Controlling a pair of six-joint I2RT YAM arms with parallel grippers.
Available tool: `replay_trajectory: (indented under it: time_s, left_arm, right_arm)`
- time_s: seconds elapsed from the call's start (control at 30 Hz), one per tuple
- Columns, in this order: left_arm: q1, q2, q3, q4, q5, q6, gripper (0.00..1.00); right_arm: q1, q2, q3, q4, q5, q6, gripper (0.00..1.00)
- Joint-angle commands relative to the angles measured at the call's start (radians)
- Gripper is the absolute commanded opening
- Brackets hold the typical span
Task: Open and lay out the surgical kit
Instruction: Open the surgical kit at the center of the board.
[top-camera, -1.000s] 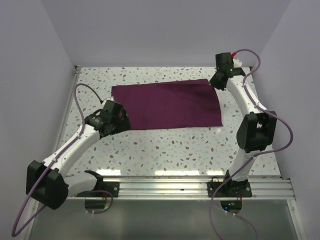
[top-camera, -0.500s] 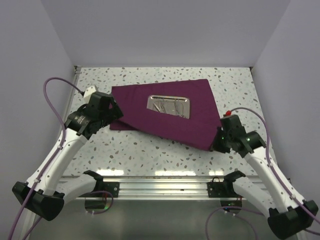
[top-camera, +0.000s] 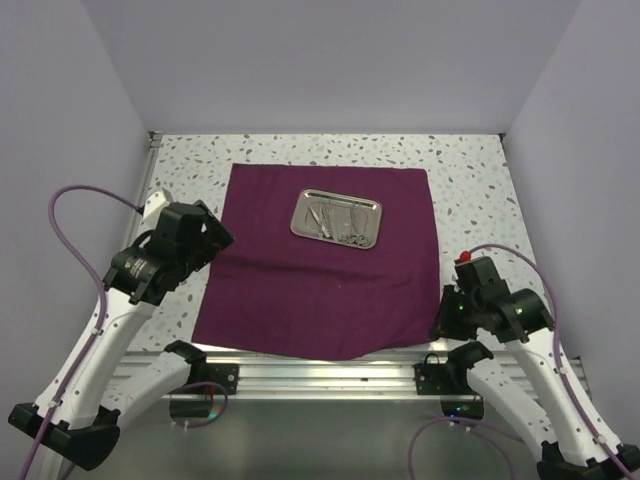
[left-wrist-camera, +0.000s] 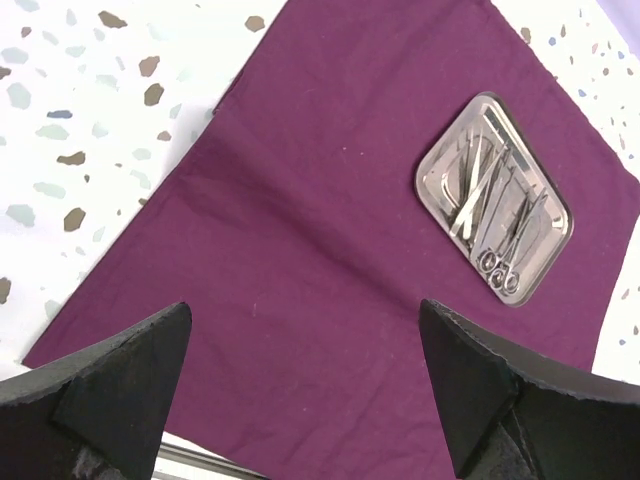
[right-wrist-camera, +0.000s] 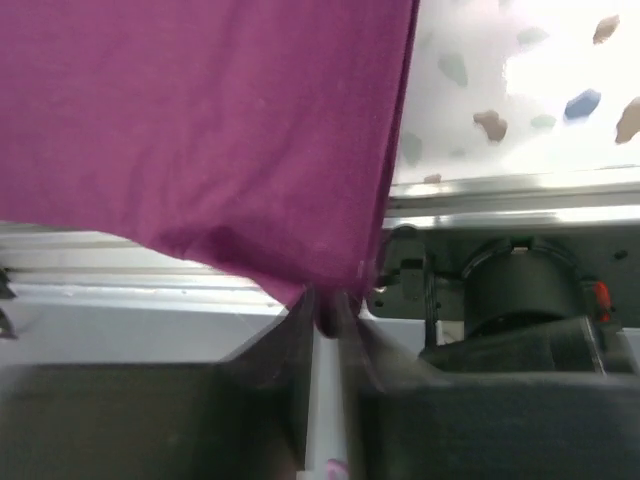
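Overhead view: cloth wrap (top-camera: 320, 260), dark magenta-purple, spread open and mostly flat across the middle of the speckled worktop (top-camera: 480, 170). It fills the centre of the frame. Its lower edge reaches the metal rail (top-camera: 330, 375) along the bottom, and its lower left side runs at a slant. Steel tray (top-camera: 336, 218) sits on the cloth in the upper centre, slightly skewed, well inside the cloth's borders. In the left wrist view the tray lies at upper right, shiny, with rounded corners. Inside it are thin silver scissors (left-wrist-camera: 503, 262), ring handles toward the tray's lower right end, and tweezers (left-wrist-camera: 470, 190), straight pieces lying crossed at the other end; single pieces are hard to separate in the glare. Left end effector (left-wrist-camera: 300, 375): both fingers (left-wrist-camera: 110, 380) set wide apart at the bottom corners of its own view, nothing between them, raised above the left part of the cloth and not touching it. Right end effector (right-wrist-camera: 325, 320): closed on the cloth's lower right corner, fabric bunched into a point between the fingers, drawn down over the rail. Overhead, that end effector sits at the lower right, at the cloth's corner, with the arm folded below it. Slight creases show near the pinched corner; a long soft one runs across the middle of the cloth, below the tray.
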Motion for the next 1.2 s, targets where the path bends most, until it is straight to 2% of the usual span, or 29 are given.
replay_trajectory:
  time_s: [0.0, 0.03, 0.07, 0.1, 0.2, 0.33, 0.4, 0.5, 0.6, 0.63, 0.73, 0.77, 0.87, 1.0, 1.17]
  left_arm:
    - [0.0, -0.013, -0.039, -0.044, -0.006, -0.036, 1.0]
    - [0.0, -0.012, -0.044, -0.044, -0.003, -0.03, 1.0]
    - [0.0, -0.007, -0.05, -0.041, -0.001, -0.019, 1.0]
    - [-0.002, 0.008, -0.055, -0.032, 0.002, -0.011, 1.0]
    - [-0.011, 0.058, -0.038, -0.016, 0.003, 0.028, 1.0]
    - [-0.031, 0.135, 0.019, 0.02, -0.027, 0.135, 1.0]
    - [-0.032, 0.19, 0.026, 0.088, -0.029, 0.182, 1.0]
    - [-0.032, 0.285, 0.011, 0.239, -0.017, 0.281, 1.0]
    - [-0.028, 0.432, 0.046, 0.365, -0.018, 0.366, 1.0]
    - [-0.02, 0.471, 0.063, 0.388, -0.024, 0.392, 1.0]
    - [0.058, 0.621, 0.15, 0.45, 0.02, 0.439, 1.0]
    - [0.111, 0.681, 0.167, 0.485, 0.037, 0.45, 1.0]
    - [0.236, 0.779, 0.223, 0.58, 0.141, 0.515, 1.0]
    - [0.311, 0.93, 0.345, 0.616, 0.181, 0.617, 1.0]
    - [0.382, 1.112, 0.47, 0.638, 0.263, 0.642, 1.0]
  right_arm:
    - [-0.001, 0.007, 0.12, -0.169, 0.003, -0.034, 0.24]
    - [-0.001, 0.016, 0.139, -0.188, 0.016, -0.042, 0.47]
    - [-0.001, 0.031, 0.146, -0.189, 0.028, -0.05, 0.88]
    - [0.001, 0.034, 0.159, -0.198, 0.045, -0.045, 0.93]
    - [0.001, 0.054, 0.218, -0.185, 0.08, -0.036, 0.95]
    - [-0.001, 0.097, 0.376, -0.159, 0.149, -0.034, 0.95]
    - [-0.001, 0.12, 0.403, -0.119, 0.166, -0.037, 0.97]
    - [-0.001, 0.169, 0.378, 0.034, 0.122, -0.028, 0.98]
    - [-0.001, 0.304, 0.361, 0.194, 0.123, 0.006, 0.98]
    - [-0.001, 0.398, 0.372, 0.259, 0.132, 0.015, 0.98]
    - [-0.016, 0.554, 0.468, 0.356, 0.166, 0.013, 0.98]
    - [-0.028, 0.667, 0.502, 0.369, 0.171, -0.005, 0.98]
    - [-0.111, 0.872, 0.64, 0.383, 0.149, -0.014, 0.98]
    - [-0.254, 1.046, 0.752, 0.435, 0.131, -0.005, 0.99]
    - [-0.297, 1.25, 0.901, 0.427, 0.25, -0.03, 0.98]
